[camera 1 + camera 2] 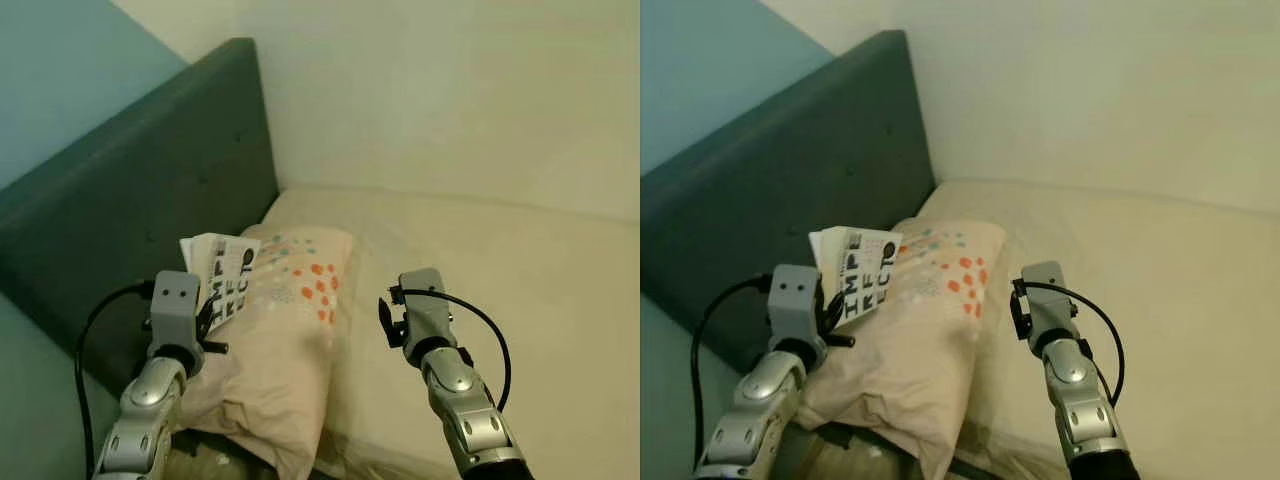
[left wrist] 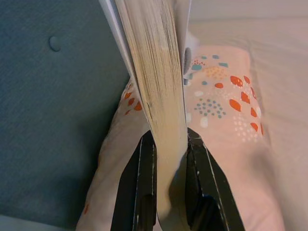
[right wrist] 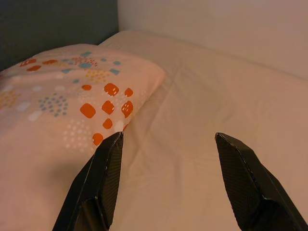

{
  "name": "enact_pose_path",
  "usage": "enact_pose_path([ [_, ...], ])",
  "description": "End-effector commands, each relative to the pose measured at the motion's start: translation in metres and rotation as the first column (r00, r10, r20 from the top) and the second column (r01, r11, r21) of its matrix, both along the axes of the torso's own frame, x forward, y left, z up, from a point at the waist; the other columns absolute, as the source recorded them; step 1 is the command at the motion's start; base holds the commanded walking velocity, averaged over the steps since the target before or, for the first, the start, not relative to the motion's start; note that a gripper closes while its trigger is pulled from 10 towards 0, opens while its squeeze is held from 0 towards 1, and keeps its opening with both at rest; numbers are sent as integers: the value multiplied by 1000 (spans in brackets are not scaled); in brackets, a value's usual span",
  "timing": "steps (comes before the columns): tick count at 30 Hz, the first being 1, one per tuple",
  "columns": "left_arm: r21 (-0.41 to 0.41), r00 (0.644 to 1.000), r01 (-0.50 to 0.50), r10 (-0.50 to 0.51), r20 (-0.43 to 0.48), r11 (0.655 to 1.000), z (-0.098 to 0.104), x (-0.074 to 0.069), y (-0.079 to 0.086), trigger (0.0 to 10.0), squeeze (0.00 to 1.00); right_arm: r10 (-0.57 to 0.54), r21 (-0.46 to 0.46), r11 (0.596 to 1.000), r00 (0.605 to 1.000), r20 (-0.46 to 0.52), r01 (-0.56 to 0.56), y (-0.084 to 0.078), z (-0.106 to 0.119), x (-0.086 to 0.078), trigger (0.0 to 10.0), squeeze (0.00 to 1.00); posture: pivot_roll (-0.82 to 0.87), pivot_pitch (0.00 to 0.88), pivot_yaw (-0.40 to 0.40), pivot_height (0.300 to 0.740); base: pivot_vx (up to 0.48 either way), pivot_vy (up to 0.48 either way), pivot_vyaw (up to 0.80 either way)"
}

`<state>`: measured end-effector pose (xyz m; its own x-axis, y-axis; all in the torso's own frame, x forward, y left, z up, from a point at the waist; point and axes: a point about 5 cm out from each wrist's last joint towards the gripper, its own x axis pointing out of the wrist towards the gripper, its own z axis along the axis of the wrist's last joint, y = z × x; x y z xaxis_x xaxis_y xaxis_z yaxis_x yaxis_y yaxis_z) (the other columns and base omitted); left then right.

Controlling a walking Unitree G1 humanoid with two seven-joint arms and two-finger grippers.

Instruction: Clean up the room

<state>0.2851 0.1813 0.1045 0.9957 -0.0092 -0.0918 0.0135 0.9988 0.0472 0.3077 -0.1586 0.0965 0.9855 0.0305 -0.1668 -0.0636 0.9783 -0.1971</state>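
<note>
Holding book (image 1: pixel 862 272) in my left gripper (image 2: pixel 168 159), jaws clenched on spine end, page edges away, so it hangs above pillow (image 1: pixel 285 340) at bed's (image 1: pixel 520 290) head end beside headboard (image 1: pixel 130 210). Likely lifted off bedding to be put away. My right gripper (image 3: pixel 166 163) hovers spread, empty, over sheet beside pillow's edge, ready to help.

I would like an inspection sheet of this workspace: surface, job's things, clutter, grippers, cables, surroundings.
Surface: cream bed sheet, smooth, bare.
Job's things: book with black letters on its cover, held upright above the pillow.
Clutter: nothing seen besides the patterned pillow by the headboard.
Grippers: left gripper shut on the book's spine end; right gripper open, over the sheet beside the pillow.
Cables: black cable looping at left wrist; another at right wrist.
Surroundings: cream wall, blue wall.
</note>
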Motion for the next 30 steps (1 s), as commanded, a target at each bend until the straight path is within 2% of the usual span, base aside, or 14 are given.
enact_pose_path([
  [1,-11,999,33,-33,22,999,6,2,-3,10000,0,-23,22,999,1000,-4,23,-3,-3,-3,10000,0,-71,51,33,740,0,0,0],
  [6,5,998,62,-62,6,998,4,2,-6,10000,0,-35,20,999,999,-1,35,-5,-3,-4,10000,0,-75,52,37,740,0,0,0],
  [13,38,996,90,-88,-31,995,1,4,-8,10000,0,-44,23,999,999,-4,44,-7,-4,-5,10000,0,-77,52,39,740,0,-453,0],
  [19,20,996,82,-82,-35,996,1,6,-8,10000,0,-48,22,999,999,-13,48,-8,-5,-7,10000,0,-83,59,43,740,0,0,0],
  [30,36,995,74,-71,-66,997,-3,6,-6,10000,0,-48,18,999,999,-24,48,-10,-7,-9,10000,0,-88,65,43,740,0,0,0],
])
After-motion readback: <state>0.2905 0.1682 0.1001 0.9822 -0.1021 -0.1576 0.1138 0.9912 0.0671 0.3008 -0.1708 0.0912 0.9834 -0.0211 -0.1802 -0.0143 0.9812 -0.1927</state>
